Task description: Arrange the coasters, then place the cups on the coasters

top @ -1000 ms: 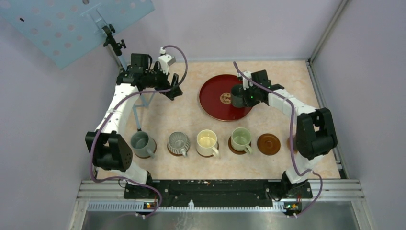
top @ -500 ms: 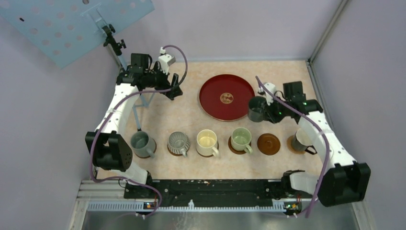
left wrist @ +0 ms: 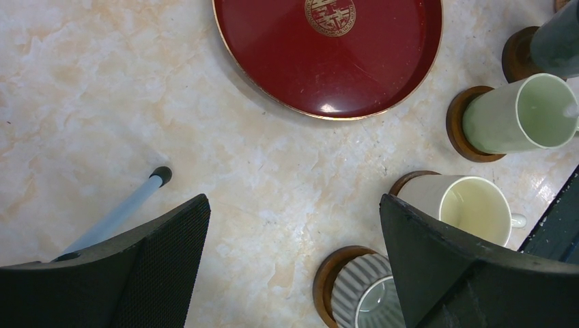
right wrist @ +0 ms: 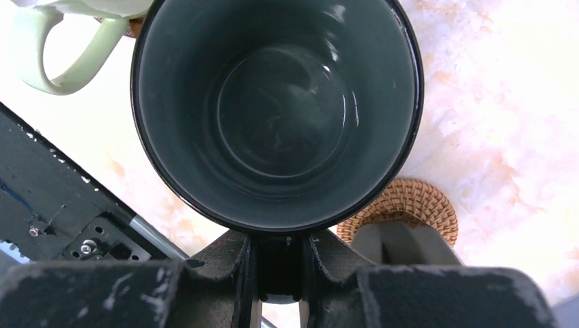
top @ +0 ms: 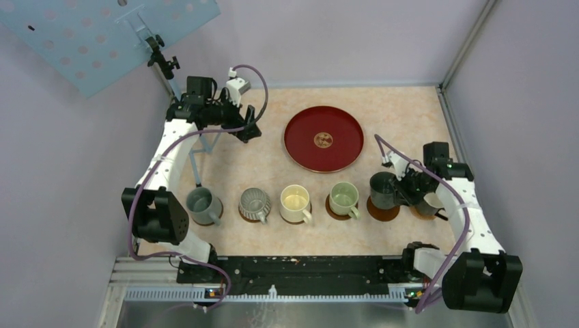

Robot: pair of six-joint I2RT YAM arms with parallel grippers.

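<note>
Peachy marble-look tabletop (top: 403,116), boxed in by lilac walls, with a perforated blue board (top: 102,41) hanging over the far-left corner. The right gripper (top: 404,191) is clamped tight on the handle of the charcoal cup (top: 382,189). The right wrist cam shows it really well, both fingers (right wrist: 239,266) pinching the handle and the cup's dark glossy inside filling most of the view. That cup is upright, directly over a brown coaster (top: 384,213) in the near row, with the disc's rim peeking out on the near side. Honestly can't tell if it's sitting on it or a hair above. To its left the row goes grey cup (top: 201,203), ribbed grey cup (top: 255,203), cream cup (top: 295,201), pale green cup (top: 343,197), each parked on one of the coasters (left wrist: 456,126). The off-white cup (top: 429,203) is at the right end, just beside the charcoal one and mostly hidden behind the right arm. The big red tray (top: 323,139) with a gold emblem sits further back, about mid-table. The left gripper (top: 247,130) hangs over the far-left part of the table, just left of the tray, jaws spread wide with tabletop and part of the ribbed grey cup between them in its own cam.
</note>
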